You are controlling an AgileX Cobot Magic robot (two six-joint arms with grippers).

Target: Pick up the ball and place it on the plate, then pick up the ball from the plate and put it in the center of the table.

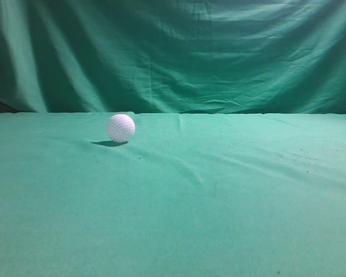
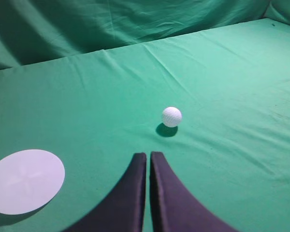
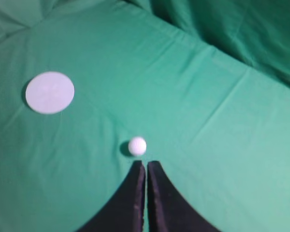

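Observation:
The white dimpled ball [image 1: 120,127] rests on the green cloth table [image 1: 219,196], left of the middle, toward the back. It also shows in the left wrist view [image 2: 171,116] and in the right wrist view [image 3: 137,145]. A flat white round plate [image 2: 25,180] lies on the cloth to the left; it also shows in the right wrist view [image 3: 50,92]. My left gripper [image 2: 148,154] is shut and empty, short of the ball. My right gripper [image 3: 146,163] is shut and empty, its tips in line with the ball. Neither gripper nor the plate shows in the exterior view.
A draped green cloth backdrop [image 1: 179,52] hangs behind the table's far edge. The table cloth has slight wrinkles [image 1: 184,170] near the middle.

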